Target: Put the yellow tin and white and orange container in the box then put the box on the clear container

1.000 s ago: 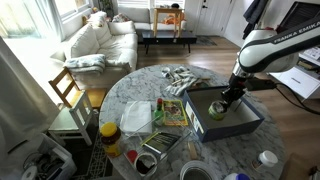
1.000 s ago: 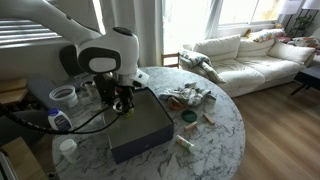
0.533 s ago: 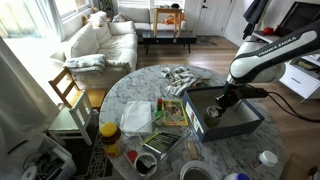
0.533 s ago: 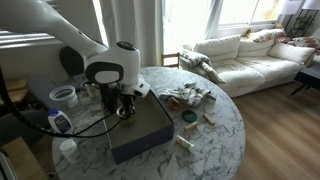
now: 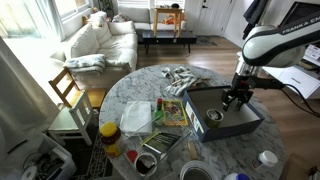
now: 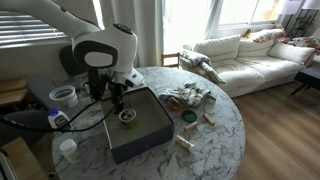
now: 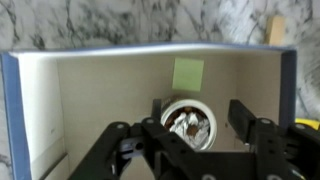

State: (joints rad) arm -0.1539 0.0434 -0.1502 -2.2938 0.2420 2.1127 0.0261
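Trouble from here is mostly about the second item, I think. Gripper [image 5: 235, 98] hangs just over the box [image 5: 243, 124], jaws spread wide with nothing between them. The yellow tin [image 7: 188, 122] sits upright on the box floor right below it, close to a pale green square [image 7: 188, 73] on that floor. So the tin part looks done to me.

The white and orange container [image 6: 67, 148], which I take to be that little white tub, stands outside the box near the edge of the table [image 6: 215, 140], well apart from the gripper.

What worries me:
- Pulling up crooked. A finger could clip the tin or the box wall and drag the whole box sideways.
- The tub being so near the edge. If I come in sloppy and nudge it, it probably goes off the table.
- It's small and round, so an off-centre pinch could squirt it out.
- Dropping it in right over the tin. It would land tilted on top instead of flat on the floor, so I'd aim for the bare floor beside it.
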